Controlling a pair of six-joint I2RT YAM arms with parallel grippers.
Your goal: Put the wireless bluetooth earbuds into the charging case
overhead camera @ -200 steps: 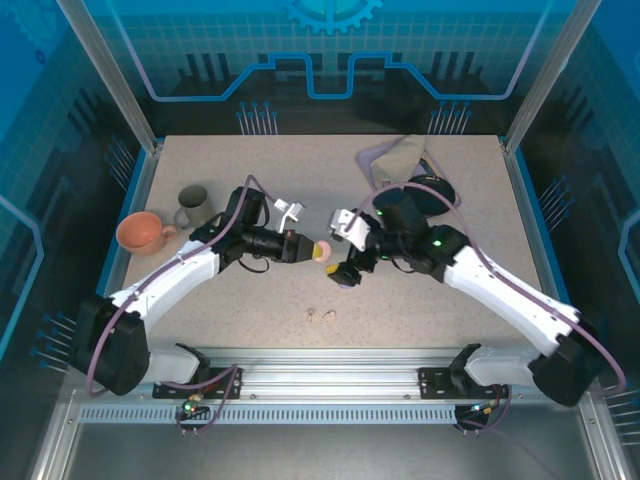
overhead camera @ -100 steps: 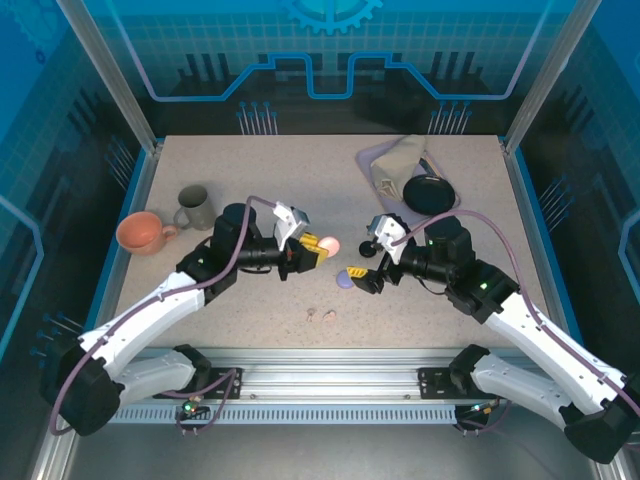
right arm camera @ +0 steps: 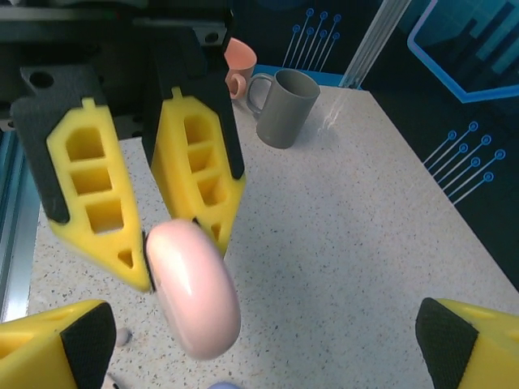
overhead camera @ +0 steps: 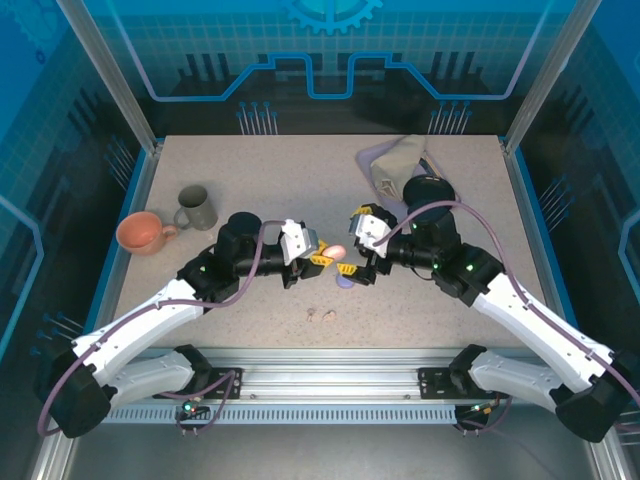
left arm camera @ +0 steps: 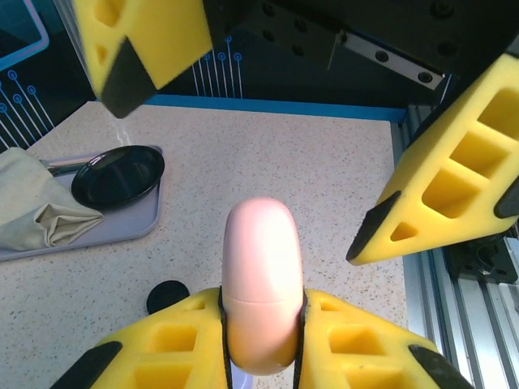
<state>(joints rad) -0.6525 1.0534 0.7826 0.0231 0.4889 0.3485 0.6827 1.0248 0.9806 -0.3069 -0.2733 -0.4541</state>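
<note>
My left tool (overhead camera: 325, 256) is clamped on the pale pink charging case (overhead camera: 336, 251), held on edge above the middle of the table (overhead camera: 250, 170). In the left wrist view the case (left arm camera: 261, 279) stands upright between my two yellow fingers (left arm camera: 162, 344), its seam line running across it just above them, and it looks shut. My right tool (overhead camera: 358, 252) faces the case from the other side with its fingers wide apart and nothing between them. From the right wrist view those fingers (right arm camera: 57, 336) sit at the bottom corners, with the pink case (right arm camera: 195, 288) and the left tool's fingers (right arm camera: 199, 162) in front of them. I cannot tell whether the right tool touches the case. The two pale earbuds (overhead camera: 320, 315) lie close together on the table, near the front edge and well below both tools, out of any case. A lavender case (overhead camera: 345, 282) lies on the table just under the tools. A small black round thing (left arm camera: 168, 296) sits on the table beyond the pink case. Far right at the back, a grey tray (left arm camera: 97, 235) carries a folded cloth (left arm camera: 32, 207) and a black dish (left arm camera: 117, 174). On the left side stand a grey mug (overhead camera: 195, 207) and an orange cup (overhead camera: 140, 232), side by side.
</note>
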